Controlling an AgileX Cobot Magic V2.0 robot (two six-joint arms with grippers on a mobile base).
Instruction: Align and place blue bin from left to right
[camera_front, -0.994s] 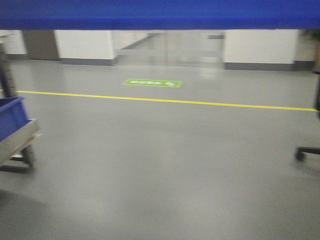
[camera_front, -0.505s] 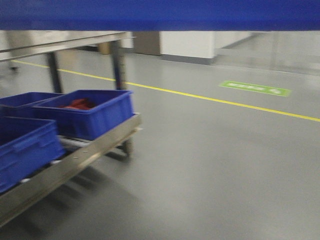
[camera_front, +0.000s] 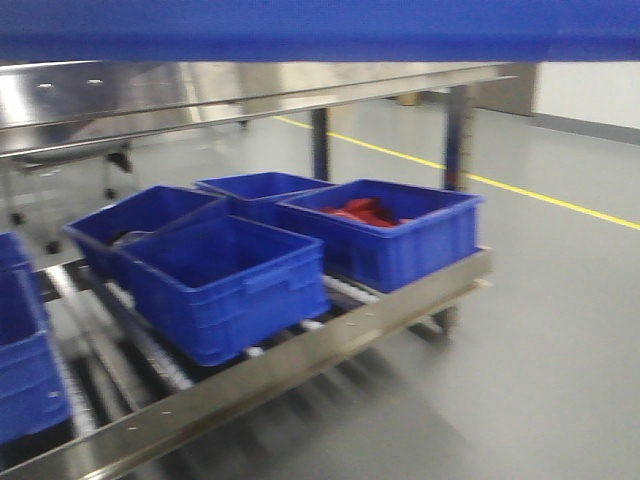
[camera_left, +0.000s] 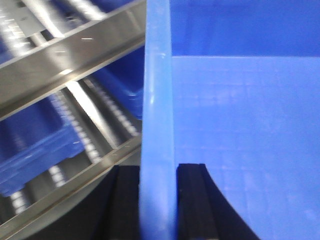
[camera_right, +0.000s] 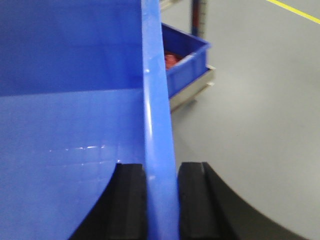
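Observation:
The blue bin (camera_front: 320, 30) is held up off the floor, and its edge spans the top of the front view as a blue band. In the left wrist view my left gripper (camera_left: 159, 170) is shut on the bin's left rim (camera_left: 157, 100), one black finger (camera_left: 125, 200) outside the wall and one inside. In the right wrist view my right gripper (camera_right: 161, 167) is shut on the bin's right rim (camera_right: 155, 90) in the same way. The bin's smooth inside (camera_left: 240, 125) shows nothing in it where I can see.
A low steel roller rack (camera_front: 330, 350) ahead on the left carries several darker blue bins (camera_front: 225, 280). The rightmost one (camera_front: 385, 235) holds red items (camera_front: 362, 212). A steel shelf (camera_front: 200, 95) runs above them. Grey floor (camera_front: 560, 330) with a yellow line (camera_front: 560, 200) lies to the right.
The view has swung left: the rack with its dark blue bins came in from the left edge and now fills the middle. Both grippers still hold the bin.

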